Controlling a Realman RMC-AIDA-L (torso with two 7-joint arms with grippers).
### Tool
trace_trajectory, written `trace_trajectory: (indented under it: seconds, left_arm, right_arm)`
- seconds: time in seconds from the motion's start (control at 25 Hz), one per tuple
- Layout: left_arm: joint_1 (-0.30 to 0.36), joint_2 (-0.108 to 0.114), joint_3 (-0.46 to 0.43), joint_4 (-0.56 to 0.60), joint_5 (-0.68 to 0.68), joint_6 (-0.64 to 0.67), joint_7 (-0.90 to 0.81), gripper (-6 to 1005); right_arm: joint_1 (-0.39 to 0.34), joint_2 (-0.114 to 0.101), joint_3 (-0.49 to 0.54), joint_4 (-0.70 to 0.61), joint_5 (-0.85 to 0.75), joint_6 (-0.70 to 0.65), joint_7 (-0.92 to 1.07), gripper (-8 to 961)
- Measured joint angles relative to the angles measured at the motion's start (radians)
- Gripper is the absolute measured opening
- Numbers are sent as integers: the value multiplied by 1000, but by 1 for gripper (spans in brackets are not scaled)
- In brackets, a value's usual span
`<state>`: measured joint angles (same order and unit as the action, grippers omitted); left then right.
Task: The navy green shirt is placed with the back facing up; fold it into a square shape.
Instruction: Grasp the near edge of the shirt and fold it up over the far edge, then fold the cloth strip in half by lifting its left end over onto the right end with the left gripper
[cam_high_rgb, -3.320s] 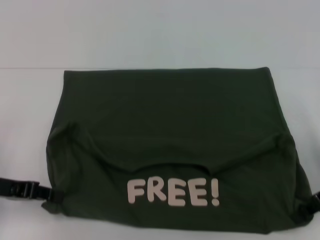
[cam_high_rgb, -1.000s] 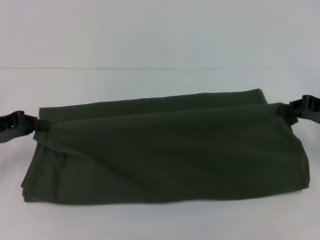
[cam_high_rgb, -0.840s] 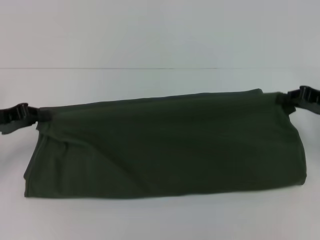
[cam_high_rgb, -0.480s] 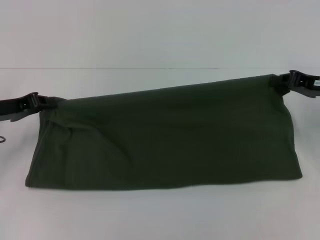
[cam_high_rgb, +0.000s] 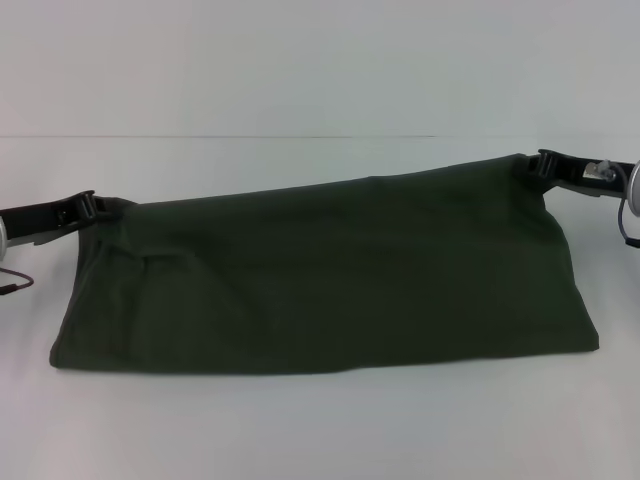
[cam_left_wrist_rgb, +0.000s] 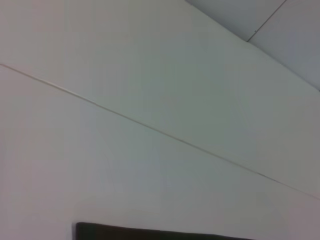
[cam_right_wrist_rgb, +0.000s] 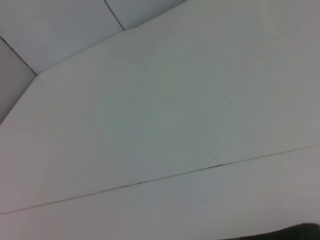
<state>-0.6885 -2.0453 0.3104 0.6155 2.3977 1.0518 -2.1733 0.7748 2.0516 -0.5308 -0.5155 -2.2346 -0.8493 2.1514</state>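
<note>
Now one navy green shirt (cam_high_rgb: 330, 275); left gripper (cam_high_rgb: 88, 207), right gripper (cam_high_rgb: 535, 165) pinching corners.

both arms cut off by head view's side edges, shirt (cam_left_wrist_rgb: 150, 233) a sliver in wrist views

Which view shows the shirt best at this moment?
The head view: the whole folded shirt lies across the table, with the left hand and right hand at its far corners. Each wrist view catches only a dark sliver of it at the picture's edge.
</note>
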Motion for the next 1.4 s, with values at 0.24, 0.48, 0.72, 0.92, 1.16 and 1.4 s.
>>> trace_trajectory:
  seconds: [0.24, 0.48, 0.72, 0.92, 1.16, 1.4]
  left_arm:
    - [-1, -24, 5, 0, -1, -60, 9, 49]
    - [16, -63, 6, 4, -76, -149, 59, 87]
    - [31, -79, 6, -1, -126, -197, 93, 145]
    - [33, -77, 5, -11, -128, -205, 109, 205]
    - [56, -57, 3, -7, -164, -144, 109, 338]
    - [108, 7, 5, -7, -202, 65, 104, 544]
  right_arm:
    - [-4, 19, -1, 0, 25, 59, -21, 87]
    - [-11, 33, -1, 16, 122, 109, -135, 134]
    - [-23, 34, 1, 58, 240, 136, -256, 378]
    - [-34, 35, 0, 62, 260, 130, -268, 595]
    - [-53, 30, 7, 54, 278, 27, -330, 723]
    - [-94, 19, 5, 51, 353, -157, -457, 887]
